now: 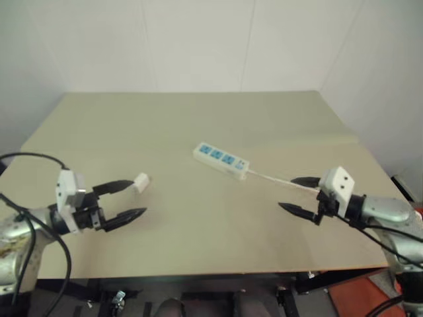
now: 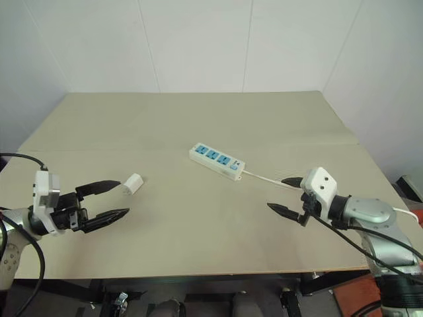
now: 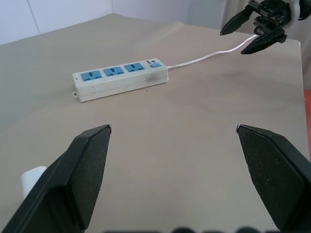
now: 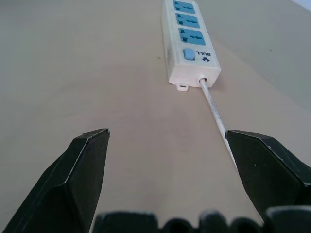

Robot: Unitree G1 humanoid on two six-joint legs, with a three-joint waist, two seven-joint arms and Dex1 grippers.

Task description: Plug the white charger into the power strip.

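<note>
White charger (image 2: 133, 183) loose on table (image 2: 198, 132) just beside left tool (image 2: 107, 201), power strip (image 2: 217, 160) mid-table (cord toward right tool (image 2: 287, 193)), both tools wide open, empty

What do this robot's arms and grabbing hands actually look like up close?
Each arm is silver-grey metal with loose black cables running along it. The left gripper and right gripper each have two black, tapering, pointed fingers on a black base, with a white boxy block mounted on the wrist.
</note>
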